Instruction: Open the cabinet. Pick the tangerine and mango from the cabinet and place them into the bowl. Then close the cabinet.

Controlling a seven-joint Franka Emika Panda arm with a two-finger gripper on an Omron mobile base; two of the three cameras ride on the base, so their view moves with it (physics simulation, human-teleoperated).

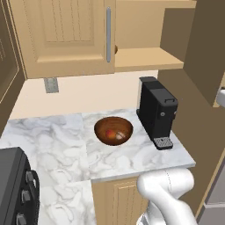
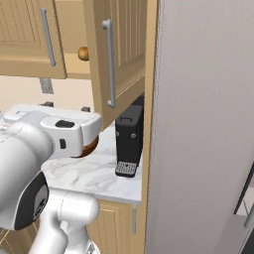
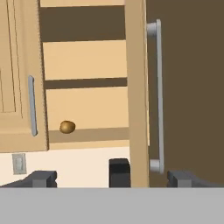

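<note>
In the left base view, a dark stove (image 1: pixel 15 189) fills the lower left corner, on the edge of the marble counter (image 1: pixel 57 145). Above it, at upper left, the cabinet (image 1: pixel 66 37) has its left door shut, with the silver handle (image 1: pixel 108 35) at the door's right edge. A wall socket (image 1: pixel 51 85) sits just below that door. At centre the bowl (image 1: pixel 113 130) rests on the counter, with a reddish-orange fruit (image 1: pixel 115 135) lying inside it. Right of the bowl, near but apart, stands a black coffee machine (image 1: pixel 157 112). Above it the cabinet's right half is open, its shelf bare at this angle, with a small round fruit edge (image 1: pixel 116 49) peeking past the shut door. The right door stands swung out at the far right.

In the right base view, the arm covers the lower left and hides most of the bowl. The open door hangs at centre, seen at an angle.

In the hand view, a round brownish-orange fruit (image 3: pixel 67 127) lies on the lowest shelf at lower left, just right of the shut door. The open door crosses the centre. The gripper (image 3: pixel 112 179) is spread wide and empty, its tips at the bottom left and right.
</note>
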